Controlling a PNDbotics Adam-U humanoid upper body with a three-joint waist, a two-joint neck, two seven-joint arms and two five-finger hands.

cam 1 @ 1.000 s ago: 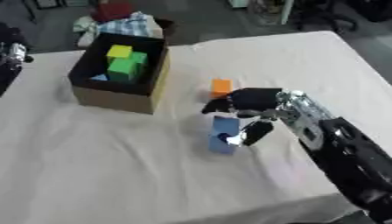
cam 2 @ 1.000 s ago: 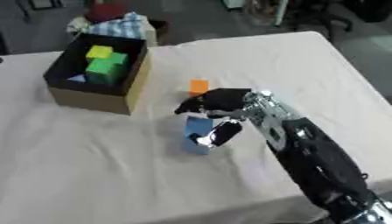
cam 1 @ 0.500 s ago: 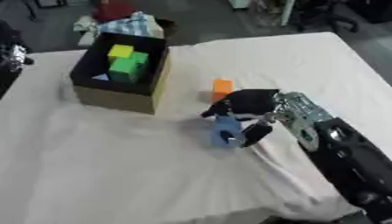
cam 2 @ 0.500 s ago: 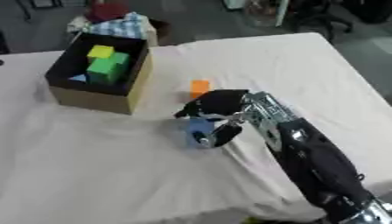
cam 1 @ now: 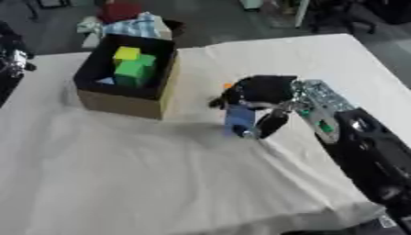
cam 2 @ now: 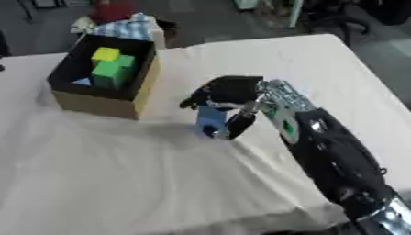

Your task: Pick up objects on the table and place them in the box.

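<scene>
Now the right hand (cam 1: 258, 94) curls round a blue block (cam 1: 238, 120) — just right of the box (cam 1: 128, 101) — over the white cloth.

Right hand (cam 2: 233, 94) curls round a blue block (cam 2: 210, 120) (box (cam 2: 104, 102) nearby).

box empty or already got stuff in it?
Not empty. The box is open-topped and holds a yellow block, a green block and a pale blue piece.

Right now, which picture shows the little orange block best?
The left eye view: a sliver of the orange block peeks out behind the right hand, which grips the blue block. In the right eye view the hand hides the orange block completely.
</scene>
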